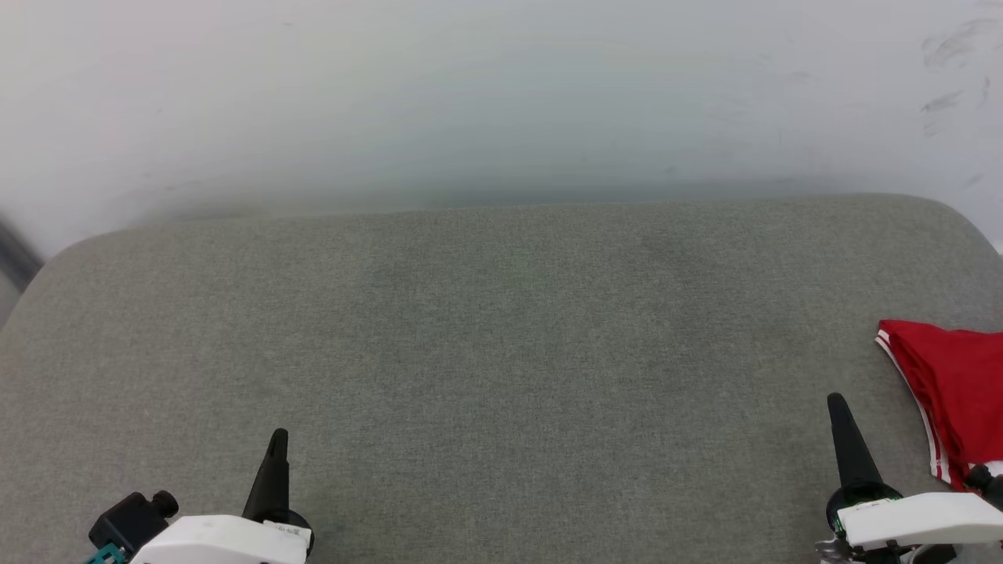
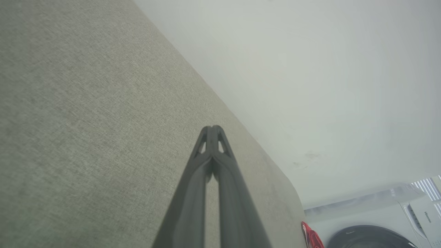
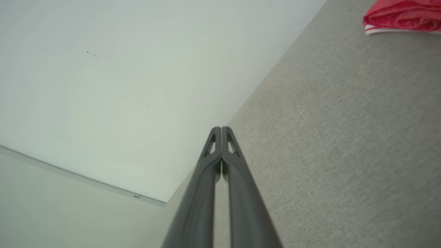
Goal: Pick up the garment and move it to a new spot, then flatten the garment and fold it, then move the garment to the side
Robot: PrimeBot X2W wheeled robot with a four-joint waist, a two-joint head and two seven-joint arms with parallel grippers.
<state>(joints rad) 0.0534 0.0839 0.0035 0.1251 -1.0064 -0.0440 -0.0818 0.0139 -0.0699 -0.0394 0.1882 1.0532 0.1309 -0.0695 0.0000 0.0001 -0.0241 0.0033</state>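
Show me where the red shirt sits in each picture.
Head view: the garment lies at the right edge, lower half.
Left wrist view: red sliver, bottom edge, right of centre.
Right wrist view: top right corner.
Shared landmark: the grey fabric surface under it.

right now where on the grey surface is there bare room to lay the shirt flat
The grey surface is bare across its middle and left, from the left gripper and right gripper at the near edge back to the white wall. It is crowded at the right edge, where the red garment lies beside the right gripper.
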